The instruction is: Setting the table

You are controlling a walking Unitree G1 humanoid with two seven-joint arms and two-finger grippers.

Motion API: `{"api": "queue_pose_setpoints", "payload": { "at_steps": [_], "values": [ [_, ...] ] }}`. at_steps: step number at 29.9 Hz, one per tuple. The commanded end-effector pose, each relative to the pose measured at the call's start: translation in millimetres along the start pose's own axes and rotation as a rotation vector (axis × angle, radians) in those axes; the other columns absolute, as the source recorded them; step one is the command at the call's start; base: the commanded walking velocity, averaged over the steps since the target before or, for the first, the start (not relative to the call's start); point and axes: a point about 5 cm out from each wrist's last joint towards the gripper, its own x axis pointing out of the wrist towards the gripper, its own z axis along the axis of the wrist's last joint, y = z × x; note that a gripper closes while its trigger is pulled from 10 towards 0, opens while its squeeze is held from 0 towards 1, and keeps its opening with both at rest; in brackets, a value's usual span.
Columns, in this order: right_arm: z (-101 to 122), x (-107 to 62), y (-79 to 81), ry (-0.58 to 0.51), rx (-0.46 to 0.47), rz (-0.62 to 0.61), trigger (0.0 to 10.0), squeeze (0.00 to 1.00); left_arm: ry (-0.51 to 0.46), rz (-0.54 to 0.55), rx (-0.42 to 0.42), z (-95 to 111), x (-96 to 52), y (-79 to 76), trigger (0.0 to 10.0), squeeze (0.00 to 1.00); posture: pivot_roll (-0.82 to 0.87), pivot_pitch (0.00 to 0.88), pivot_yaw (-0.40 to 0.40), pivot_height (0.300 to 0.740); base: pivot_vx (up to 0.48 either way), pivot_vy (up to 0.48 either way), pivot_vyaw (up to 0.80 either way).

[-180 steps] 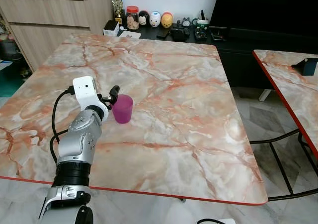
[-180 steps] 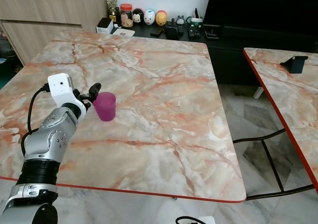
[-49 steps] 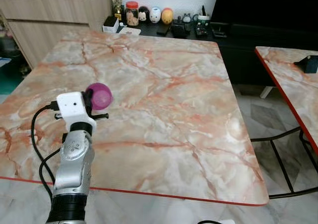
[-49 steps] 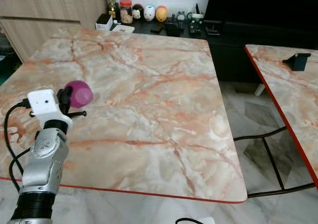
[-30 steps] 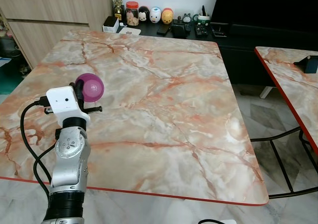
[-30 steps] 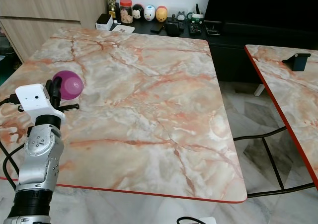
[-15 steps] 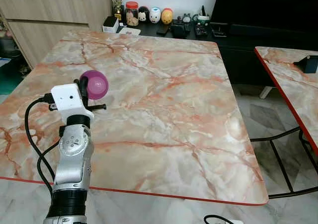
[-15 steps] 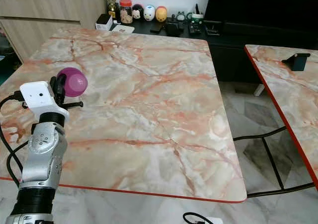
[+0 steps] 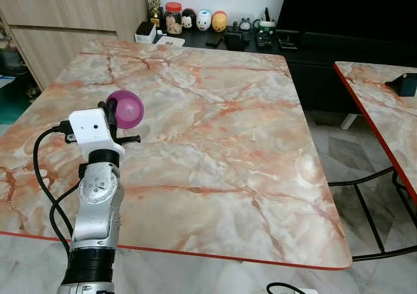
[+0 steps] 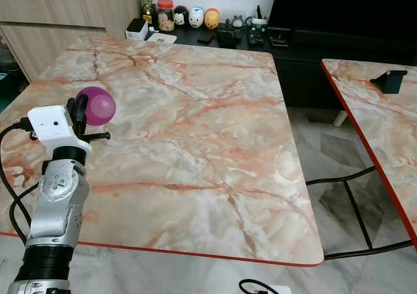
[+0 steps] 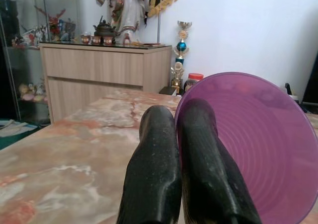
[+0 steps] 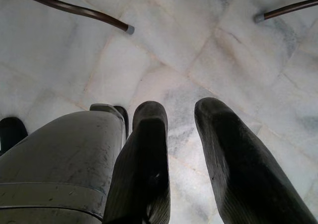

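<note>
A purple plastic cup (image 9: 126, 109) hangs on its side above the left part of the marble table (image 9: 228, 144), clear of the tabletop. My left gripper (image 9: 111, 115) is shut on the cup's rim, one black finger on each side of the wall. In the left wrist view the fingers (image 11: 203, 164) press together on the edge of the cup (image 11: 258, 144), whose ringed round face turns toward the camera. My right gripper (image 12: 181, 154) hangs open over the tiled floor with nothing between its fingers.
A second marble table (image 9: 381, 105) with a dark stand (image 9: 405, 84) is at the right, with a metal frame (image 9: 368, 199) in the gap. Jars and figurines (image 9: 195, 21) line a low black unit beyond the table. A wooden cabinet (image 9: 65, 27) stands far left.
Six seconds ago the cup stood upright on the table beside my left gripper. It is now gripped, lifted and tipped sideways. Over the last second it drifted slightly rightward.
</note>
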Motion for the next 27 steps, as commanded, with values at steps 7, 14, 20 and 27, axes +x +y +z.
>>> {"api": "queue_pose_setpoints", "payload": {
  "at_steps": [7, 14, 20, 27],
  "values": [
    [-3.3, -0.4, -3.1, 0.025, -0.008, -0.003, 10.0, 0.0, -0.011, -0.012, 0.003, 1.3, 2.8, -4.8, 10.0, 0.0, 0.08, 0.0, -0.079, 0.74, 0.0, -0.292, -0.53],
    [-2.0, -0.3, -2.9, 0.016, -0.015, 0.004, 10.0, 0.0, -0.013, 0.003, 0.005, 1.4, 3.8, -3.7, 10.0, 0.0, 0.08, 0.0, -0.081, 0.74, 0.0, -0.292, 0.0],
    [-1.5, -0.2, -2.4, 0.012, -0.014, 0.009, 10.0, 0.0, -0.011, 0.006, 0.002, 0.8, 4.2, -3.5, 10.0, 0.0, 0.08, 0.0, -0.08, 0.74, 0.0, -0.292, 0.0],
    [-1.0, 0.0, -1.8, 0.011, -0.053, 0.019, 10.0, 0.0, -0.005, 0.004, -0.01, -0.1, 4.4, -4.8, 10.0, 0.0, 0.08, 0.0, -0.077, 0.74, 0.0, -0.36, 0.08]
  ]
}}
